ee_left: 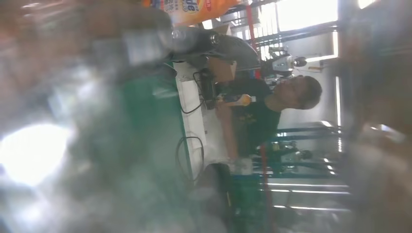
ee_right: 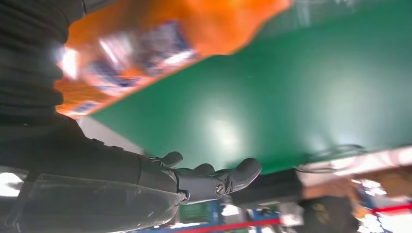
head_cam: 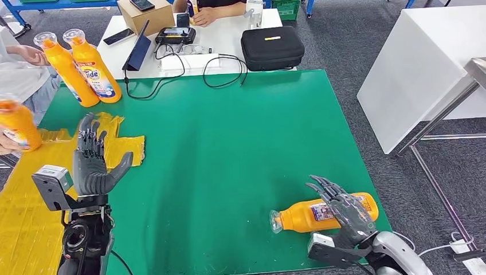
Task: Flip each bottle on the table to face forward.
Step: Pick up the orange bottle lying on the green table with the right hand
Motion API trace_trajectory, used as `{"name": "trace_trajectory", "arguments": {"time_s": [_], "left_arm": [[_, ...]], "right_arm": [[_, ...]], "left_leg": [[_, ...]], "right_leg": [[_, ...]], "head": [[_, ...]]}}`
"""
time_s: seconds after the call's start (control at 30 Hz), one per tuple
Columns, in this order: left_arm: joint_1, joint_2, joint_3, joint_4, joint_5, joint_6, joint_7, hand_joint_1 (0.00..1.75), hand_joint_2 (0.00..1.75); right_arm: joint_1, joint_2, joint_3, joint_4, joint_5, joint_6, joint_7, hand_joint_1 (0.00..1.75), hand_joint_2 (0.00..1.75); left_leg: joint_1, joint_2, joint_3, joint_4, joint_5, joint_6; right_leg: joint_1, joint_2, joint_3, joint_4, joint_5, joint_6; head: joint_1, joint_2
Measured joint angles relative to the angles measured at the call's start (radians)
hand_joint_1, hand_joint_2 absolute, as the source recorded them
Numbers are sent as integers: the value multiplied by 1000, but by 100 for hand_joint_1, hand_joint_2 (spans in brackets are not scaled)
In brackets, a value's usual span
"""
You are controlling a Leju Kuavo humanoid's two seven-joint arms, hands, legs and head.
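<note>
An orange detergent bottle (head_cam: pixel 309 215) lies on its side near the front right of the green table (head_cam: pixel 229 149), cap pointing left. My right hand (head_cam: pixel 344 209) lies over its label end with fingers spread; the right wrist view shows the bottle (ee_right: pixel 184 34) blurred close to the palm and the fingers (ee_right: pixel 218 179) stretched clear of it. My left hand (head_cam: pixel 91 163) stands raised at the front left, fingers up and apart, holding nothing. Two more orange bottles (head_cam: pixel 94 69) (head_cam: pixel 66 69) stand upright at the far left corner. A person at the left edge holds another orange bottle (head_cam: pixel 17 123).
Yellow sheeting (head_cam: pixel 34 200) covers the table's front left. Behind the green table a white table (head_cam: pixel 229 34) carries a black case (head_cam: pixel 272 47), cables, a tablet and a cardboard box, with a person seated there. A white block (head_cam: pixel 424 63) stands to the right.
</note>
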Motion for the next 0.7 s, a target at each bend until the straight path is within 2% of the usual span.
{"name": "trace_trajectory", "arguments": {"time_s": [0.2, 0.43, 0.7], "left_arm": [[-6, -5, 1, 19, 7, -1, 0, 0, 175], [-20, -9, 1, 45, 19, -2, 0, 0, 175], [-39, -13, 1, 74, 24, -3, 0, 0, 175]], "right_arm": [[23, -28, -58, 17, 6, -4, 10, 0, 175], [16, -29, -110, 77, 29, 2, 19, 0, 175], [-15, -19, -117, 156, 79, 5, 16, 0, 175]], "left_leg": [[0, 0, 0, 0, 0, 0], [0, 0, 0, 0, 0, 0], [0, 0, 0, 0, 0, 0]], "right_leg": [[0, 0, 0, 0, 0, 0], [0, 0, 0, 0, 0, 0], [0, 0, 0, 0, 0, 0]], "head": [[0, 0], [0, 0], [0, 0]]}}
